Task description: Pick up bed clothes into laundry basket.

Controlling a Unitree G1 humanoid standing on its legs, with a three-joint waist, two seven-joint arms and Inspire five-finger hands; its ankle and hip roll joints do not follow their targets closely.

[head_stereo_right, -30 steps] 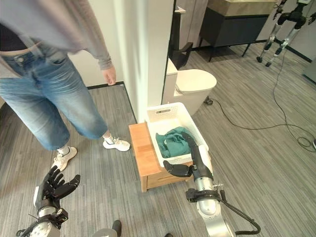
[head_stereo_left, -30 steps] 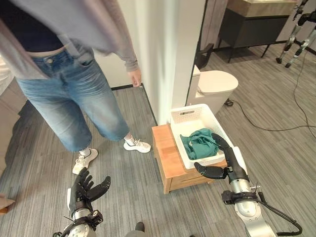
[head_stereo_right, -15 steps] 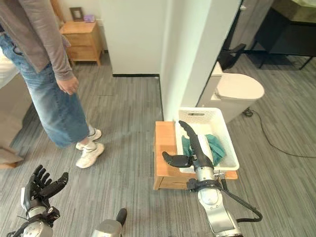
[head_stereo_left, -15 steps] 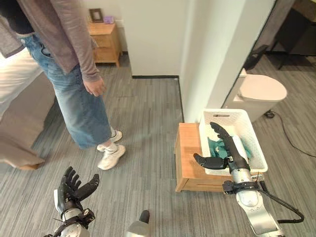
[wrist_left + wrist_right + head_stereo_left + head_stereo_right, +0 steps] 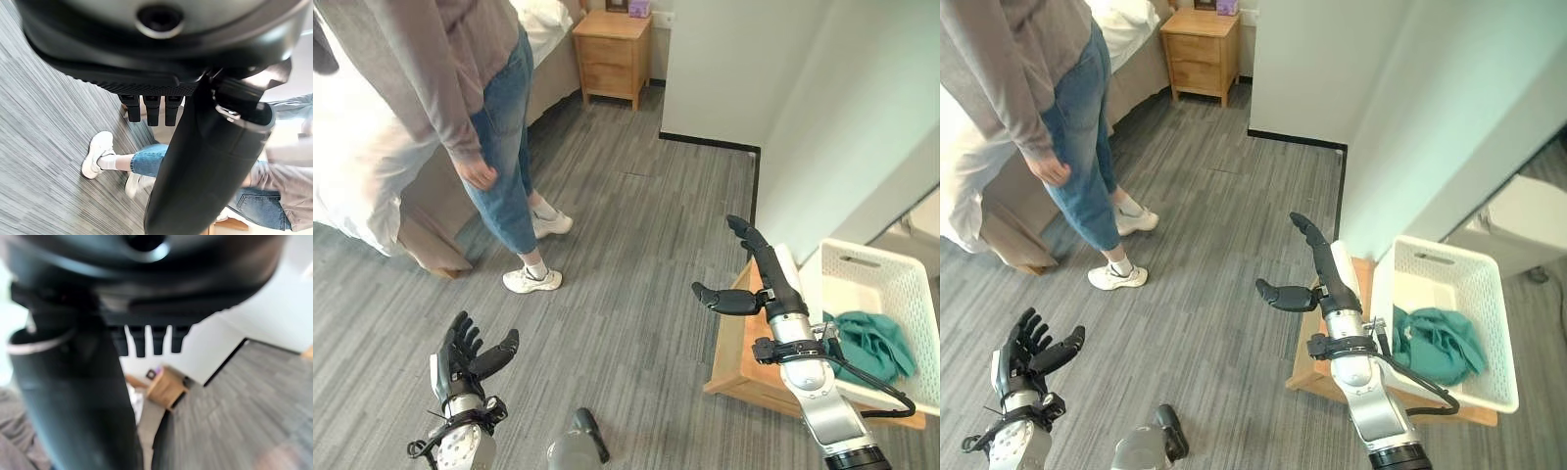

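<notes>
A white laundry basket [image 5: 902,290] sits on a low wooden stand [image 5: 744,367] at the right, with a green garment [image 5: 867,342] lying inside it. My right hand [image 5: 759,284] is raised beside the basket's near end, open, fingers straight and thumb out, holding nothing. My left hand [image 5: 465,354] is low at the left over the floor, open and empty, fingers spread. The bed [image 5: 357,147] with white bedding stands at the far left.
A person in jeans and a grey top [image 5: 475,108] stands between the bed and me, white shoes [image 5: 531,280] on the grey floor. A wooden nightstand [image 5: 612,54] is at the back. A white wall corner [image 5: 783,108] rises behind the basket.
The camera has turned left: basket and stand slid to the right edge, and the bed and nightstand came into view. Both hands stay open and empty.
</notes>
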